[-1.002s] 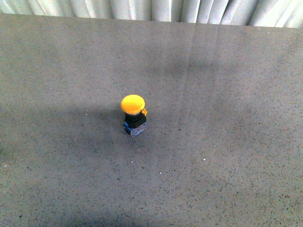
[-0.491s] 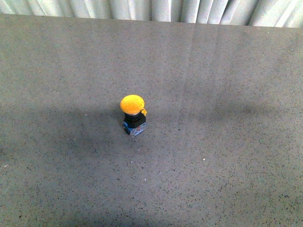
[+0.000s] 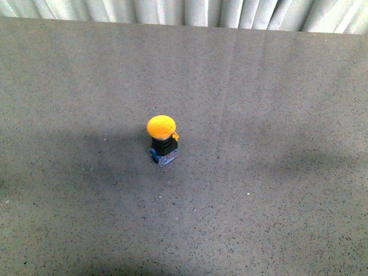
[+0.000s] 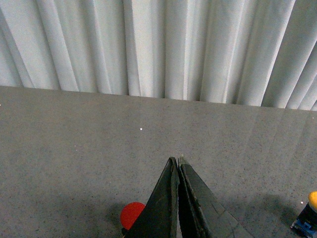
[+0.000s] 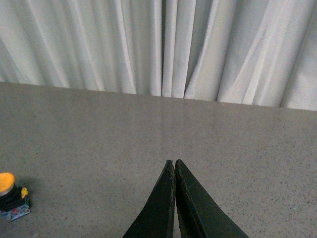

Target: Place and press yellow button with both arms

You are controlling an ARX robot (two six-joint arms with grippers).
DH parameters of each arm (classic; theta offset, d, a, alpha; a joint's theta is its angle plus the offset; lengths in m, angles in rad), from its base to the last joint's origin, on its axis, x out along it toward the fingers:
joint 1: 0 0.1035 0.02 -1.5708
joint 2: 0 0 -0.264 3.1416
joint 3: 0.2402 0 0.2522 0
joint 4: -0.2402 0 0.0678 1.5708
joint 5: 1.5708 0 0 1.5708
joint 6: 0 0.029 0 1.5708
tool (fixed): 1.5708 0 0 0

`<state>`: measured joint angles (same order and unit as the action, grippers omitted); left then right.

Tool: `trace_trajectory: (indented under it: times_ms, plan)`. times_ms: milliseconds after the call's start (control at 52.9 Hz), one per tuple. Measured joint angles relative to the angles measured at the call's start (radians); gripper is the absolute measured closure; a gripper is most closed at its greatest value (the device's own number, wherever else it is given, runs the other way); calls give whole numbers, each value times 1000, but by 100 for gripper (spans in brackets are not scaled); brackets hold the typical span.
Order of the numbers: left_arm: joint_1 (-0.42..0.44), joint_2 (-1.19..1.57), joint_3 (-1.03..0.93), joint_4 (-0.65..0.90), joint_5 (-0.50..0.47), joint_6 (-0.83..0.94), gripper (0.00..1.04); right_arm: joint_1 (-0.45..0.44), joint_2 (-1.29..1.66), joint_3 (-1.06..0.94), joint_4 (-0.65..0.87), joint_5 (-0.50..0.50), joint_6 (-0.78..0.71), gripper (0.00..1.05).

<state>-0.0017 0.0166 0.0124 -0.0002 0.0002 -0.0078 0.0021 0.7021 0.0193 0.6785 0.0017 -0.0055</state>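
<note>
The yellow button [image 3: 162, 138] stands upright near the middle of the grey table, with its dome cap on a black body and blue base. Neither arm shows in the front view. In the left wrist view my left gripper [image 4: 177, 159] is shut on nothing above the table, and the yellow button [image 4: 310, 214] is cut off by the frame edge, well apart from it. In the right wrist view my right gripper [image 5: 173, 161] is likewise shut and empty, with the yellow button [image 5: 11, 196] standing well off to its side.
A round red thing [image 4: 131, 214] lies on the table beside the left fingers, partly hidden by them. White pleated curtains [image 3: 190, 11] hang behind the table's far edge. The grey speckled tabletop [image 3: 270, 195] stretches all around the button.
The button has stayed put. Shadows on the table to the right of it have drifted toward the near side.
</note>
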Motion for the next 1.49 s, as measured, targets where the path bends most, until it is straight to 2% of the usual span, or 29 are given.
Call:
trace_trajectory:
  times_ms: [132, 454, 1191, 1285, 1436, 1493]
  plan:
    - [0, 0, 0, 0, 0, 0, 103, 0, -124, -1, -114, 0, 0, 103]
    - [0, 0, 0, 0, 0, 0, 103, 0, -301, -1, -279, 0, 0, 103]
    - [0, 0, 0, 0, 0, 0, 103, 0, -526, -1, -502, 0, 0, 103]
    - [0, 0, 0, 0, 0, 0, 103, 0, -667, -1, -666, 0, 2, 103]
    - [0, 0, 0, 0, 0, 0, 103, 0, -694, -1, -675, 0, 2, 103]
    - [0, 0, 0, 0, 0, 0, 97, 0, -695, -1, -676, 0, 2, 100]
